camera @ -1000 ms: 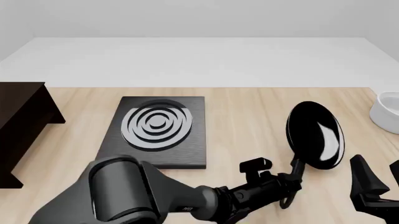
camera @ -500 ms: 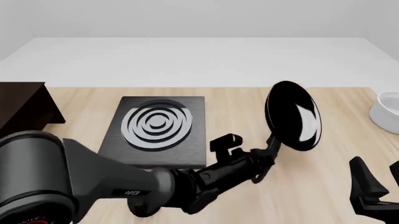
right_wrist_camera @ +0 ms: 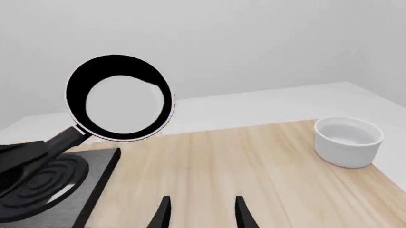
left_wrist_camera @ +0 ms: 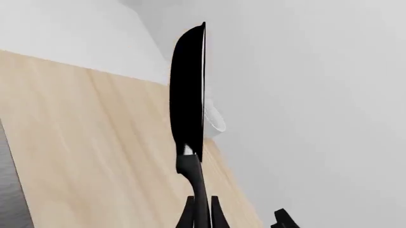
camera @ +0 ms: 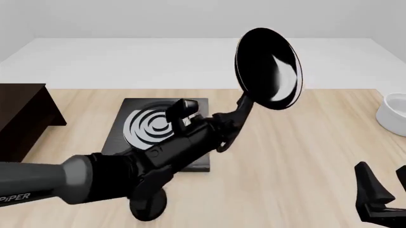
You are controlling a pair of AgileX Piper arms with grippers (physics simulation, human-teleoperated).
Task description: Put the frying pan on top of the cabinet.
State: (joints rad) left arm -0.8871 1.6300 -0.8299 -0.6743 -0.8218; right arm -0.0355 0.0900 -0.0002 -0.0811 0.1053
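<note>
Across the light wooden tabletop [camera: 298,156], the largest thing is the cabinet [camera: 19,126], a dark brown box with a flat top at the far left edge of the front view, cut off by the frame. Near it, toward the middle, lies the flat black stove plate [camera: 193,142] with its grey rings, partly covered by the left arm [camera: 120,173], which reaches in from the lower left and crosses over the plate's near corner.

The frying pan [camera: 267,69] is in the air, well clear of the tabletop, above and to the right of the stove plate. It stands on edge, its pale grey-white inside turned partly toward the front camera and facing the right wrist camera. The long thin handle [camera: 242,110] slopes down to the left gripper [camera: 222,130], whose jaws are clamped on its end.

A white bowl [camera: 393,113] sits on the tabletop at the right edge, well apart from the pan. The right gripper [right_wrist_camera: 199,211] hangs low at the near right, its jaws apart and nothing between them.
</note>
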